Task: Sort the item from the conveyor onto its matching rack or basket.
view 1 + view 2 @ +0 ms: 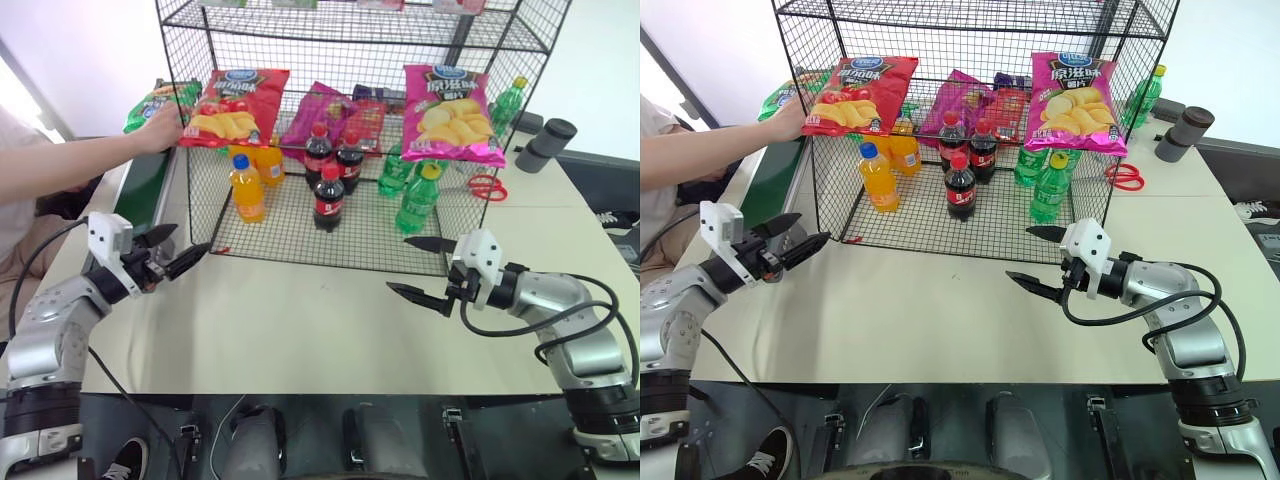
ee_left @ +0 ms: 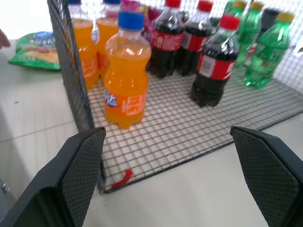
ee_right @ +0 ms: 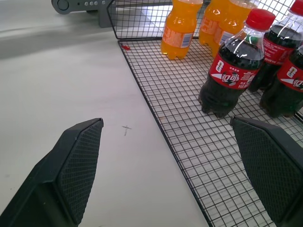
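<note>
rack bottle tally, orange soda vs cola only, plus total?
Orange soda bottles: 3
Cola bottles: 3
Total: 6
</note>
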Robot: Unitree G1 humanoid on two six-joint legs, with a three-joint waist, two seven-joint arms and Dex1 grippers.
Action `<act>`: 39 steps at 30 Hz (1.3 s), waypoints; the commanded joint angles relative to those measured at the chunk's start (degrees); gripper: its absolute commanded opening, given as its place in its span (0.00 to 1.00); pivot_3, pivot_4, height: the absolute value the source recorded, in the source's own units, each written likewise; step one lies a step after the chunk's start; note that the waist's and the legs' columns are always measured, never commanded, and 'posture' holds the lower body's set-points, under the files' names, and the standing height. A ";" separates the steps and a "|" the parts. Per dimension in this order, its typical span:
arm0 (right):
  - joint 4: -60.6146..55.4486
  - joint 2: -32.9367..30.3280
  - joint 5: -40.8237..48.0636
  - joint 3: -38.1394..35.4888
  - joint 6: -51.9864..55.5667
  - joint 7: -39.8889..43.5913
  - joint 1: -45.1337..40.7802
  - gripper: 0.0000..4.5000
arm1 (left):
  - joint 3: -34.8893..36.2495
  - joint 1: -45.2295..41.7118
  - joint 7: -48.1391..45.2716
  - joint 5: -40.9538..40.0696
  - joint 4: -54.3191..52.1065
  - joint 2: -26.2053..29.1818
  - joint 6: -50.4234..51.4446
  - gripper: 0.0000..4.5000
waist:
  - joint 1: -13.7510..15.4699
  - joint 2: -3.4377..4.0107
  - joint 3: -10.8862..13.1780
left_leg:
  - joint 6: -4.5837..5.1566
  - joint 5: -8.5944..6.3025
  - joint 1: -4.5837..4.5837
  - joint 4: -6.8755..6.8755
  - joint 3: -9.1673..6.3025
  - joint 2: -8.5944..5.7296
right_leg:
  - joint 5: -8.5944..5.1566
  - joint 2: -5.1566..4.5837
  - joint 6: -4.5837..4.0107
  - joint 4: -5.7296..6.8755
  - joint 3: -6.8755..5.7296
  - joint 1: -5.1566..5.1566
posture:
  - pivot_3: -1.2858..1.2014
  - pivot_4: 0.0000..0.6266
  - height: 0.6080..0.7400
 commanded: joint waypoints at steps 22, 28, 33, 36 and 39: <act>-4.62 3.84 7.22 2.89 8.27 1.13 -4.71 0.99 | 1.71 4.54 4.55 5.98 -2.83 -1.60 -11.69 1.00 | -0.04 0.00 0.00 | 0.00 0.00 0.00 -0.01 -0.03 0.04 | 0.00 0.02 0.00 0.01 0.01 -0.02 | 0.52 0.24 1.00; -4.81 7.53 9.10 6.10 10.18 2.29 -6.98 0.99 | 3.60 8.93 7.56 8.42 -6.18 -1.34 -15.61 1.00 | -0.02 -0.01 -0.01 | 0.01 0.00 0.00 -0.01 -0.09 0.04 | 0.00 -0.02 -0.01 0.00 0.01 -0.01 | 0.52 0.24 1.00; -1.44 11.10 9.51 6.85 9.88 2.21 -10.43 0.99 | 5.52 13.47 10.75 13.80 -6.35 -0.64 -21.85 1.00 | -0.16 -0.02 -0.01 | 0.02 -0.01 0.01 -0.01 -0.09 0.03 | 0.00 -0.05 -0.01 0.00 0.01 -0.02 | 0.52 0.24 1.00; 1.55 14.27 8.95 7.01 7.64 2.28 -12.71 0.99 | 7.26 16.02 13.62 15.90 -6.53 -1.08 -24.38 1.00 | -0.18 -0.02 -0.01 | 0.02 -0.01 0.01 -0.02 -0.09 0.06 | 0.01 -0.03 -0.02 0.00 0.01 -0.03 | 0.52 0.24 1.00; 4.84 17.13 8.50 6.90 4.78 2.93 -14.65 0.99 | 8.67 19.53 15.06 18.92 -6.93 -0.67 -28.06 1.00 | -0.16 -0.02 -0.01 | 0.02 -0.01 0.00 -0.03 -0.06 0.07 | 0.01 -0.04 -0.02 0.00 0.01 -0.04 | 0.52 0.24 1.00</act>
